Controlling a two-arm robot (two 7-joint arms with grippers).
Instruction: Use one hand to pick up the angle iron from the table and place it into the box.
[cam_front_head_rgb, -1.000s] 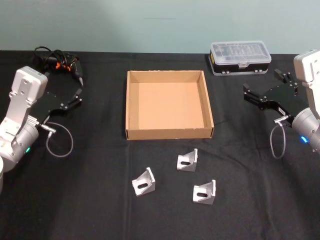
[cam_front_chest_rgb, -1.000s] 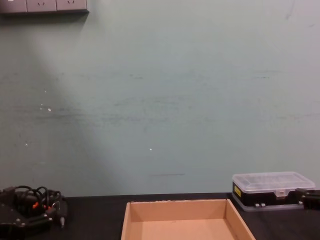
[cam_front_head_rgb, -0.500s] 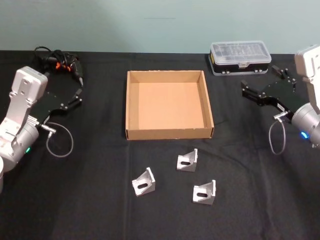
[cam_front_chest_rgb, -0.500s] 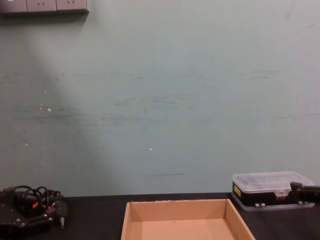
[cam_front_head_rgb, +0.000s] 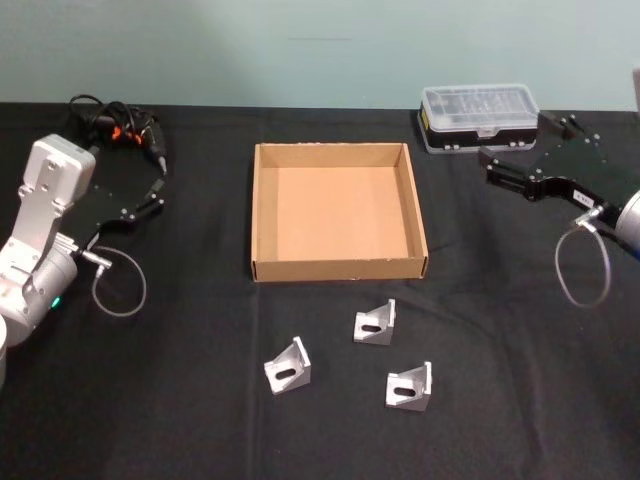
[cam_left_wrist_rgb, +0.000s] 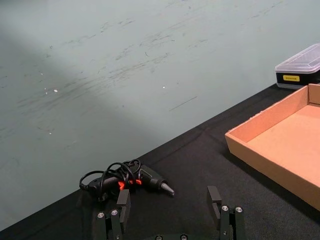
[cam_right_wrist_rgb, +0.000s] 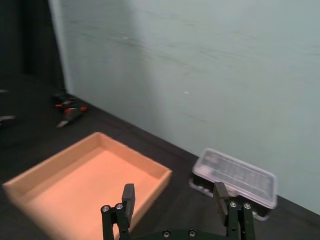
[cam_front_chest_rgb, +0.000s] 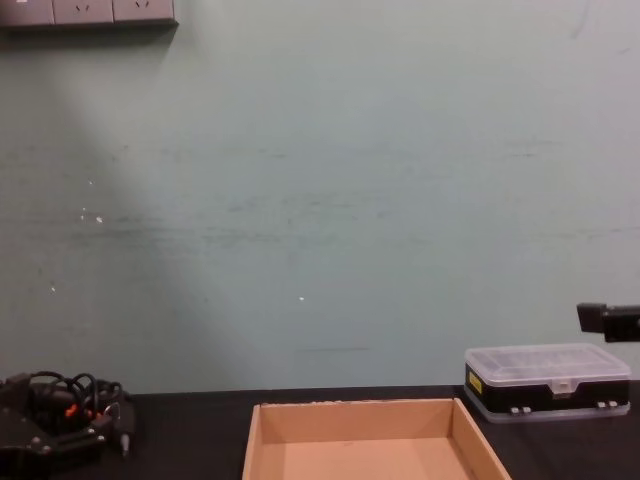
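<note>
Silvery angle irons (cam_front_head_rgb: 375, 322) lay near the front edge of the desk (cam_front_head_rgb: 200, 380), before the box (cam_front_head_rgb: 338, 268). The right end effector (cam_right_wrist_rgb: 174, 197) hung spread, seemingly held high, toward the far right corner; the left end effector (cam_left_wrist_rgb: 169, 205) sat spread by the left edge.

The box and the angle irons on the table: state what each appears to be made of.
The box: cardboard, matte tan, with raw edges along its low walls; probably corrugated. The angle irons: metal, perhaps aluminium or steel, going by the pale silver-grey, dull sheen and the slotted hole in each.
</note>
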